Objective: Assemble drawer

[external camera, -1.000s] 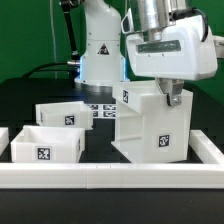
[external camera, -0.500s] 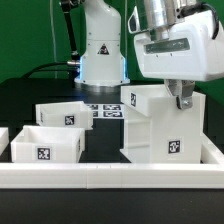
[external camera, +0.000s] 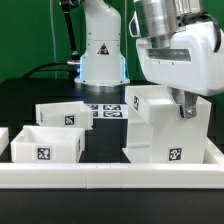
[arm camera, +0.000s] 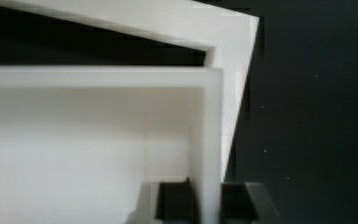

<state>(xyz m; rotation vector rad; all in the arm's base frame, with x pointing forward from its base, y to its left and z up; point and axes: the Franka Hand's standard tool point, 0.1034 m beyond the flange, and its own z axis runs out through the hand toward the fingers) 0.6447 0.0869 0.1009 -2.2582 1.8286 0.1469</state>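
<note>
The tall boxy white plastic casing (external camera: 155, 125) has slid toward the exterior view's right and turned; the two-finger gripper (external camera: 183, 109) pinching its wall travelled with it.

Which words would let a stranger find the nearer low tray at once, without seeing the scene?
Find the long white rail across the front of the exterior view. Directly behind it, toward that view's left, sits a low open tray. The other tray lies farther back, and the casing stands much taller.
</note>
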